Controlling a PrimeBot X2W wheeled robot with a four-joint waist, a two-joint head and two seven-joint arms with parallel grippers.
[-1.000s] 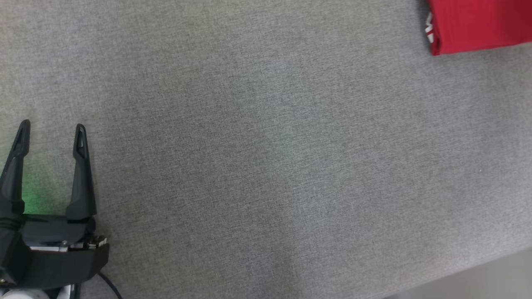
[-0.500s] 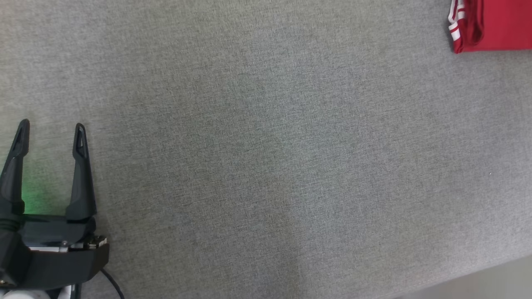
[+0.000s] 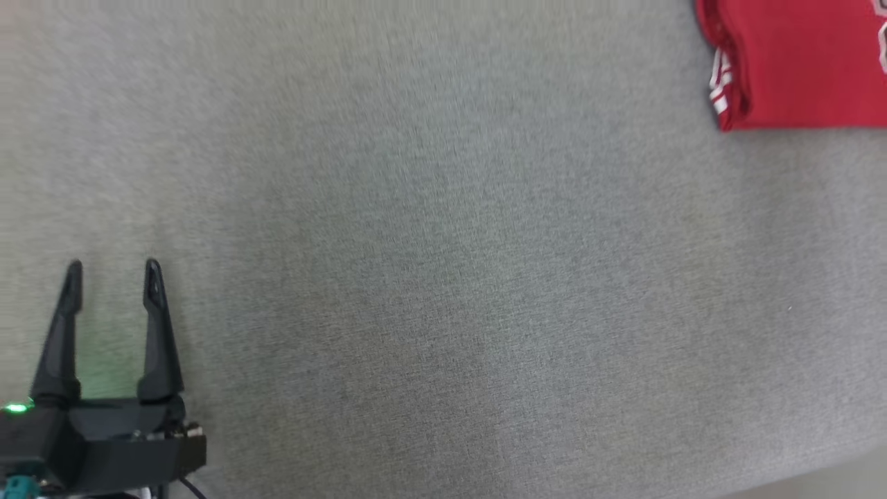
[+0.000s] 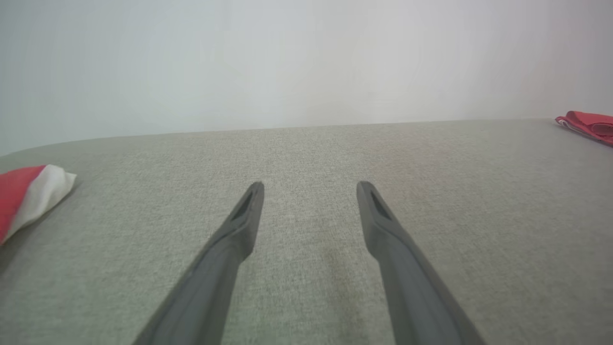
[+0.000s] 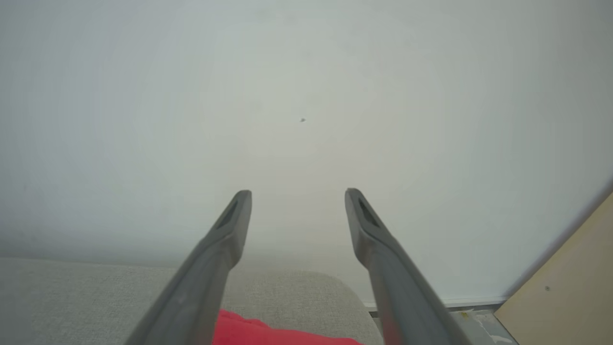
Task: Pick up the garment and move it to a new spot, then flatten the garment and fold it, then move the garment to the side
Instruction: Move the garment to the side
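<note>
The garment (image 3: 804, 66) is red with white stripes on a sleeve edge, folded flat at the far right of the grey surface (image 3: 443, 263). The left wrist view catches its edge as a garment (image 4: 588, 124) sliver at the right. In the right wrist view the garment (image 5: 268, 333) shows red at the bottom, just below and between the fingers. My left gripper (image 3: 113, 267) stands open at the lower left with nothing between its fingers, far from the garment; it is also open as the left gripper (image 4: 310, 184). My right gripper (image 5: 297, 194) is open above the garment, holding nothing.
A red and white cloth item (image 4: 28, 196) lies at the left of the left wrist view. A pale wall (image 5: 306, 96) stands behind the surface. The surface's front right edge (image 3: 831, 475) shows, and a tan board (image 5: 570, 287) leans at the right.
The head view has shifted, so the garment and left gripper sit lower in it. The left gripper stays open. The garment lies folded as before.
</note>
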